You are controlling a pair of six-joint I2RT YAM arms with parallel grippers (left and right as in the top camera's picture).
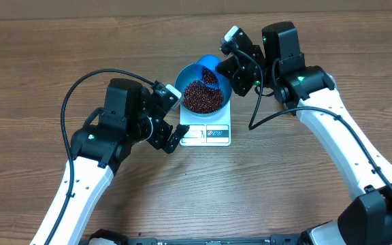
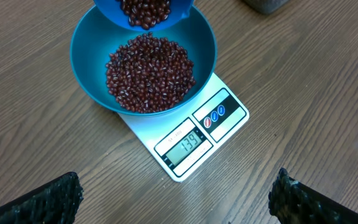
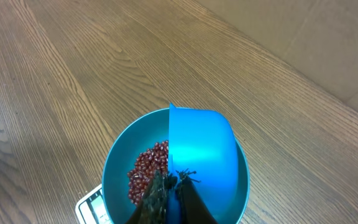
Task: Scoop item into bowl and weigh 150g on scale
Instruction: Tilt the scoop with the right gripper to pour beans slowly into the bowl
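A scoop [image 3: 201, 149] tips over a bowl [image 2: 82, 56] of beans [image 2: 151, 71] on a scale [image 2: 191, 143].
The right gripper [image 3: 169, 193] clamps the scoop's handle; the left gripper [image 1: 175, 117] hangs wide open, empty, beside the scale.

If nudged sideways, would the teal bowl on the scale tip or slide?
Likely slides: the smooth bowl overhangs the small scale. Probably resists tipping, since the beans sit low in its middle.
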